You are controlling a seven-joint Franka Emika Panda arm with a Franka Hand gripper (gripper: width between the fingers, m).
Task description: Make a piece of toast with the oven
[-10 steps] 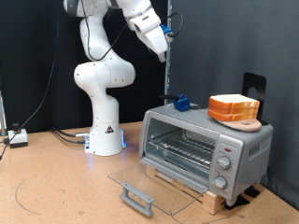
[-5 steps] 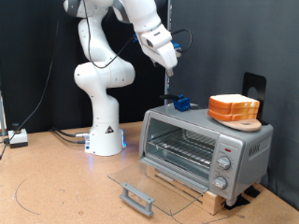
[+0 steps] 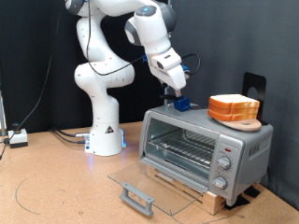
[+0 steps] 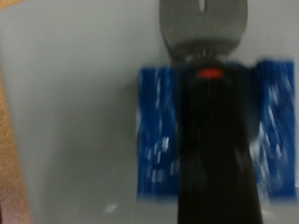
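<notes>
The silver-grey oven stands at the exterior view's right with its glass door folded down flat and its wire rack bare. A pile of bread slices lies on the oven's top at the right; no single slice is apart from it. My gripper hangs just above a blue holder on the oven's top left. In the wrist view, a black-handled tool with a metal blade rests across the blue holder. My fingers do not show there.
The oven's round knobs sit in a column on its right front. The oven stands on a wooden board. The door's bar handle sticks out towards the exterior view's bottom. My white base is at the left, with cables beside it.
My arm has swung down and to the exterior view's right, from high above the oven to just over the blue holder. Nothing else moved.
</notes>
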